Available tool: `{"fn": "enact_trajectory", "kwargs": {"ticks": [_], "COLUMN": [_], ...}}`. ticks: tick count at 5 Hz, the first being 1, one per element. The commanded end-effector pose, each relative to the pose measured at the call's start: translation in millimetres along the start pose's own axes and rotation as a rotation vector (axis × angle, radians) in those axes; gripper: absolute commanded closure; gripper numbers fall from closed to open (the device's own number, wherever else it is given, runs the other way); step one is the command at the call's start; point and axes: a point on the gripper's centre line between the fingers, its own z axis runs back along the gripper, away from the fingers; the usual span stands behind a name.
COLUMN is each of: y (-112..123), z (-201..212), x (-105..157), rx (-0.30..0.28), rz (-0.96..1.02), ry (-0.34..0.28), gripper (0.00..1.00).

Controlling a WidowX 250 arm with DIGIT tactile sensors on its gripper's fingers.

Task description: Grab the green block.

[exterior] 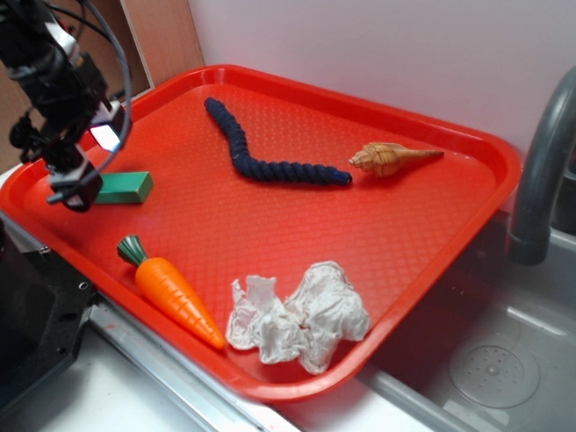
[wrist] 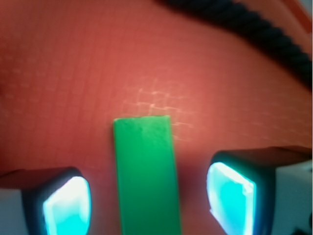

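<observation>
Fingers (wrist: 232, 210) straddle green block (wrist: 146, 176), untouching | exterior: contact hidden

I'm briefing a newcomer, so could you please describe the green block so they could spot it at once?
Find the red tray beside the sink, then its left edge, under the gripper. The green block lies flat there, between the open fingers in the wrist view. Unlike the carrot nearby, it is a plain, solid-green rectangular brick.

Between the gripper's (wrist: 149, 196) cyan-glowing fingers (wrist: 230, 198) lies the solid green block (wrist: 146, 176) on a red grid-textured tray (wrist: 73, 73), dark navy rope (wrist: 254, 29) beyond.
</observation>
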Motion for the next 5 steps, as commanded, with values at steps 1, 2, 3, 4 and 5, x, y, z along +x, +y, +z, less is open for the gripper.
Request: {"fn": "enact_trajectory", "kwargs": {"ticks": [1,2,3,4,5], "y": [0.9,2.2,1.5,5.9,8.3], "z": [-28.9,-34.4,-37.5,-27.4,18.4], "x": [13.5,13.8,12.4,17.2,37.0], "rx": [-0.065,-0.078,-0.075,-0.085,-0.023], "rz": [-0.056,-0.024,-0.02,0.056,0.305], "ry": [0.038,0.059,0.082,0.161,0.123], "gripper": [0.9,1.0,1.0,1.0,1.0]}}
